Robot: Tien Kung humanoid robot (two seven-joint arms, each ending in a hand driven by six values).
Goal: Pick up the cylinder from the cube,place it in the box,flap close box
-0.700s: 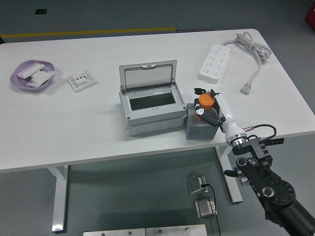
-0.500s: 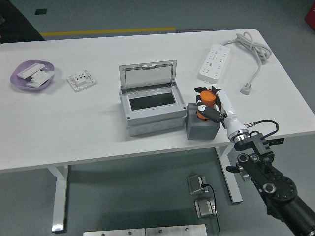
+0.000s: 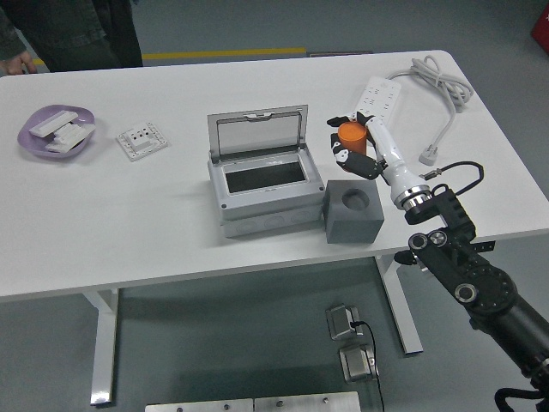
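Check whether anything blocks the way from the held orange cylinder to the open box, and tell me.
Nothing visible does. The right hand holds the orange cylinder above the table, right of the grey box. The lid stands open at the back, and the grey cube sits nearer, off that path.

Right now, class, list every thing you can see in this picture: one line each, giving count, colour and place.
cylinder: one, orange, held above the table right of the box
cube: one, grey, round socket on top empty, at the box's right
box: one, grey, table centre, clear lid raised
power strip: one, white, far right, with coiled cable
dish: one, purple, far left, holding white parts
socket plate: one, white, right of the dish
table: one, white
person: one, dark clothing, top left
right hand: one, white and black, gripping the cylinder
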